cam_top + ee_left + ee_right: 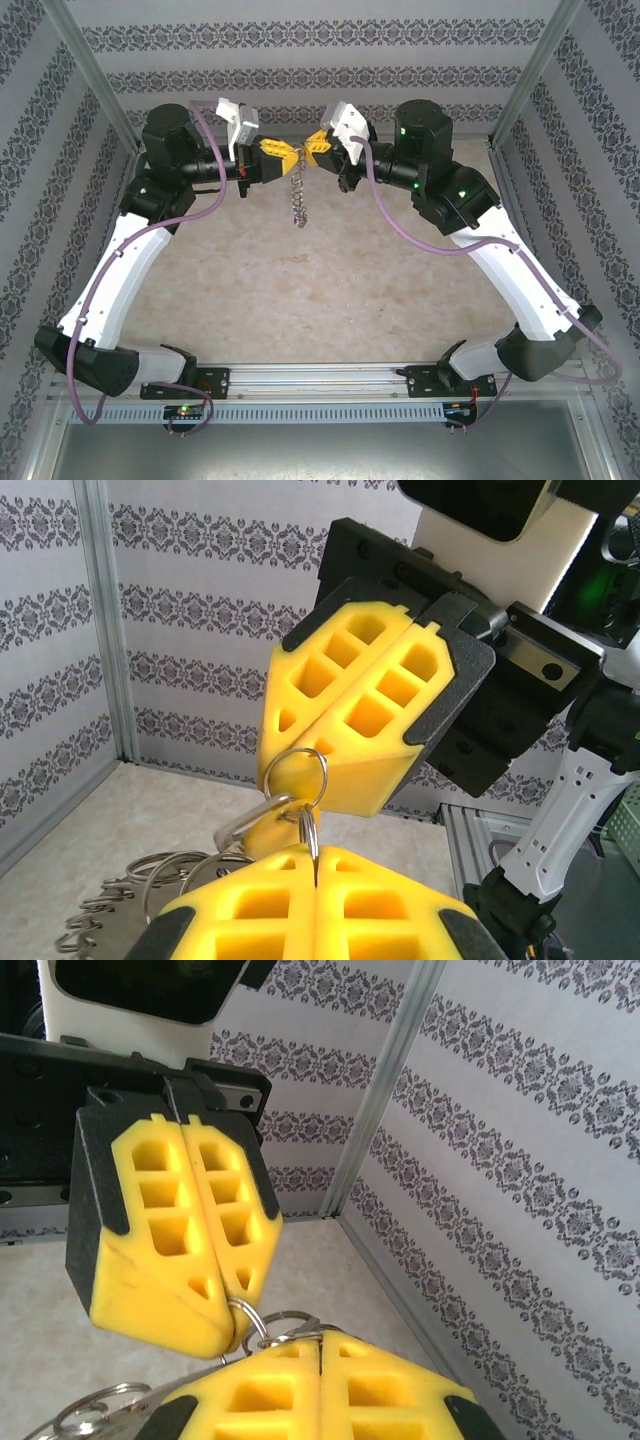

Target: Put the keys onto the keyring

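Both grippers meet tip to tip in mid-air near the back wall. My left gripper is shut on a small silver split ring, held edge-on in its seam. The right gripper is shut too, pinching a second small ring linked to the first. A key, with a short silver blade, hangs at that link. The keyring, grey with a jagged lacy rim, dangles below the grippers among other loose rings.
Patterned walls close in the back and both sides, with metal corner posts. The beige tabletop lies below the hanging rings. Purple cables loop off both arms.
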Controlling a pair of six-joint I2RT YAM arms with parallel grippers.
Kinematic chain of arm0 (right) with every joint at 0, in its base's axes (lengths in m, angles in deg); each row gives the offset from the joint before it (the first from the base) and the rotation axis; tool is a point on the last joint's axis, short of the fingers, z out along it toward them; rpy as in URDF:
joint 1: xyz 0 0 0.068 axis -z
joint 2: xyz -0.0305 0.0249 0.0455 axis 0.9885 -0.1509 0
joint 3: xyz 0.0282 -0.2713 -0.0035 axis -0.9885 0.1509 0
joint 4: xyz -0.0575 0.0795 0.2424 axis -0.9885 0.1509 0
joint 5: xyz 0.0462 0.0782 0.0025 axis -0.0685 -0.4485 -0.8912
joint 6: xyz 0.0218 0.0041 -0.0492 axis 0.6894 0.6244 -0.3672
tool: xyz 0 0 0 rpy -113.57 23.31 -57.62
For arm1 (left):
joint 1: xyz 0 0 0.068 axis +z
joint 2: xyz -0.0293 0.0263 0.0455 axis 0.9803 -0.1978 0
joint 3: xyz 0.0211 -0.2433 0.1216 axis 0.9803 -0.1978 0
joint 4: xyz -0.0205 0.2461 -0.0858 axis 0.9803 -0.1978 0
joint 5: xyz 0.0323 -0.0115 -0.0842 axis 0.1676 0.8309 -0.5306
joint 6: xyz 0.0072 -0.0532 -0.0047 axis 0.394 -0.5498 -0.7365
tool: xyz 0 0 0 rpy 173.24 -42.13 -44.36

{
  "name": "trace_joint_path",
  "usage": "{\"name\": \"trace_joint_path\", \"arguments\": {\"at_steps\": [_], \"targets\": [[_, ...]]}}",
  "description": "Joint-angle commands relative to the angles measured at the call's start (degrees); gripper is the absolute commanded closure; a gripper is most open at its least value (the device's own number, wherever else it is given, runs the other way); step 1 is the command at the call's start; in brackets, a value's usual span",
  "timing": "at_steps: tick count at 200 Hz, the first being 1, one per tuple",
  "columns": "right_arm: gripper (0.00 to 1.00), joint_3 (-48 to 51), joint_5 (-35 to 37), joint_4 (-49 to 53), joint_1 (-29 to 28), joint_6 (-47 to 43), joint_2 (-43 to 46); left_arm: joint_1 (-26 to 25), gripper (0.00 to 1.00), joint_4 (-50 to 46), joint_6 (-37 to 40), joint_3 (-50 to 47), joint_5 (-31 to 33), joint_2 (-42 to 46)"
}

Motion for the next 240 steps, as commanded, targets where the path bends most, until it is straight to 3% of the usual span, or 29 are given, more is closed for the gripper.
{"name": "trace_joint_path", "arguments": {"at_steps": [1, 46, 85, 108, 131, 240], "targets": [[1.0, -3.5, 2.88, -2.41, -0.31, -2.46, -0.93, 0.17, 1.0, 1.64, -0.59, -0.59, -2.49, 0.95], [1.0, -6.12, 3.7, -0.3, -1.07, -4.86, -2.56, 0.2, 1.0, 0.06, 0.81, -1.35, -0.49, 0.95], [1.0, -5.59, 6.01, 3.11, -1.31, -5.32, -2.75, 0.55, 0.67, 0.8, 0.45, -5.9, 2.0, 2.33], [1.0, -5.24, 9.08, 7.5, -1.44, -5.63, -3.01, 0.82, 0.57, -0.33, 1.98, -9.95, 7.77, 4.71], [1.0, -6.55, 11.46, 11.55, -1.93, -6.87, -3.96, 2.22, 0.49, 5.75, -0.3, -17.68, 13.54, 8.54], [1.0, -10.59, 21.4, 20.04, -4.16, -6.92, -11.95, 3.39, 0.44, 0.21, 1.61, -23.27, 23.82, 10.32]]}}
